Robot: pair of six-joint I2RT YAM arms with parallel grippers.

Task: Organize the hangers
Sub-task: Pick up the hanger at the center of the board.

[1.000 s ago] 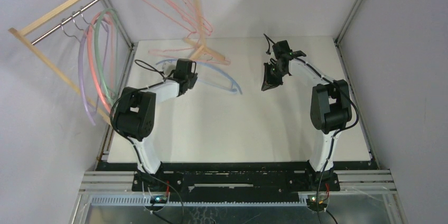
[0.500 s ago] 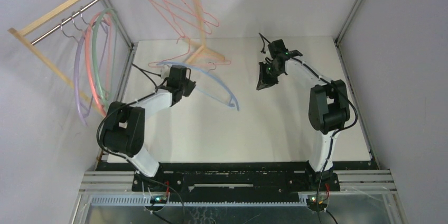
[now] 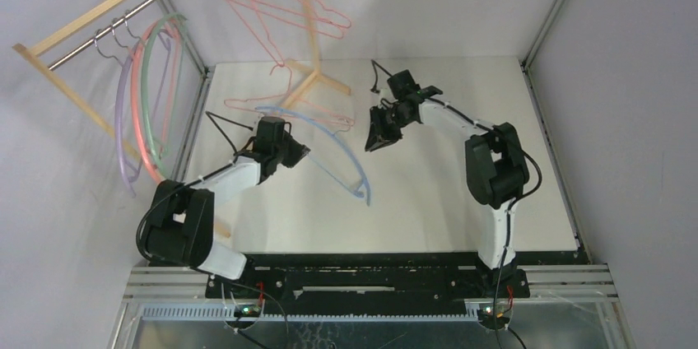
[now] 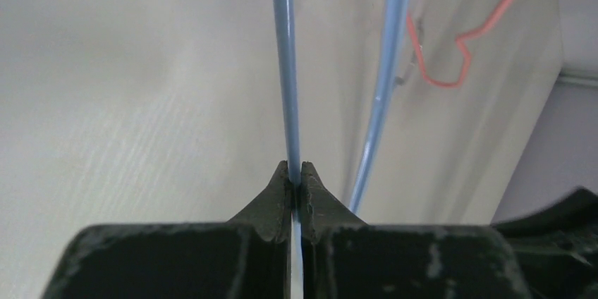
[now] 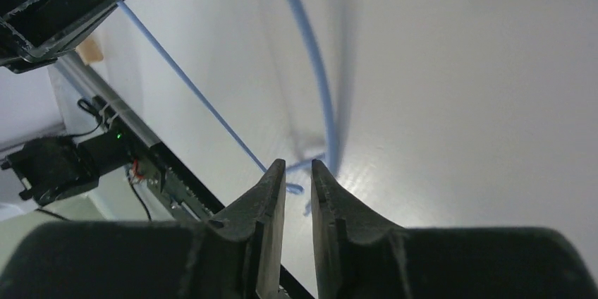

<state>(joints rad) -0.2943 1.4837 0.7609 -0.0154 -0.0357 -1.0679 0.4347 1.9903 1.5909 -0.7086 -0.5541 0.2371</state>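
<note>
The left fingers (image 4: 271,197) are clamped on the thin straight bar of the blue hanger (image 4: 284,66), holding it tilted and seemingly off the desk (image 3: 428,201), probably to carry it to the rack (image 3: 82,13), where other hangers (image 3: 140,114) hang. The right fingers (image 5: 264,200), narrowly parted and empty, point at its curved arm, perhaps to steady it. No writing is legible.

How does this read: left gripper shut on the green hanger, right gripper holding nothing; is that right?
One detail is wrong: the hanger is blue, not green. The left wrist view shows the left gripper shut on the thin bar of the blue hanger. The rest stands: the right gripper has its jaws slightly apart with nothing between them.
</note>
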